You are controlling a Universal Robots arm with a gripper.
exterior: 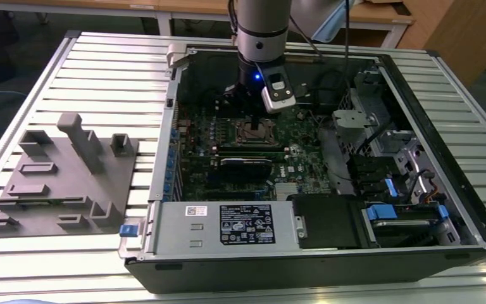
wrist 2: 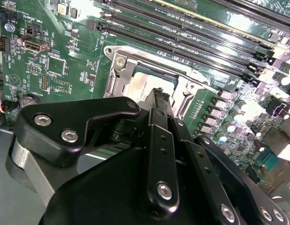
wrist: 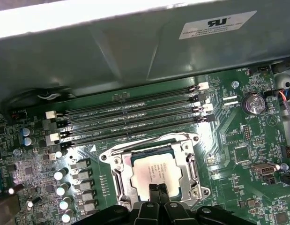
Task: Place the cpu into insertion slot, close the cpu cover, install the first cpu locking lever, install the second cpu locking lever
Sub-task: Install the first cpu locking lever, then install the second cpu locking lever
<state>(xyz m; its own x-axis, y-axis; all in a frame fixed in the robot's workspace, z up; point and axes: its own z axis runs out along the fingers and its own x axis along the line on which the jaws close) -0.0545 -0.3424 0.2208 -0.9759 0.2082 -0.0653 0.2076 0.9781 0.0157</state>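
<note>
Slatted metal workbench [exterior: 99,69] carrying an open computer case [exterior: 445,209], side panel off and motherboard [exterior: 200,136] facing up, so the arm can reach straight down.

Centre: the cpu [wrist: 156,174], silvery top up, lies flat in the insertion slot [wrist: 117,185]; in the exterior view the slot [exterior: 257,133] sits mid-board, directly below the wrist. Being square, the chip has no long axis; its edges run parallel to the socket frame, and its broad face points up toward the cameras.

Around it: the cpu cover [wrist: 182,149] appears lowered over the socket, its window framing the chip top, though whether it is pressed fully flat cannot be told. Thin bright levers run along the socket sides; whether either is latched cannot be told.

Gripper [wrist: 158,193]: its 2 black fingertips are pressed together with nothing between them, poised at the socket's near edge in both wrist views, seemingly placed to push rather than grasp; the second wrist view shows the tips [wrist 2: 157,96] at the frame.

Outward: 4 long memory slots [wrist: 135,117] run parallel beside the socket. A grey parts fixture [exterior: 61,180] rests on the bench at the exterior view's left, well apart from the case.
</note>
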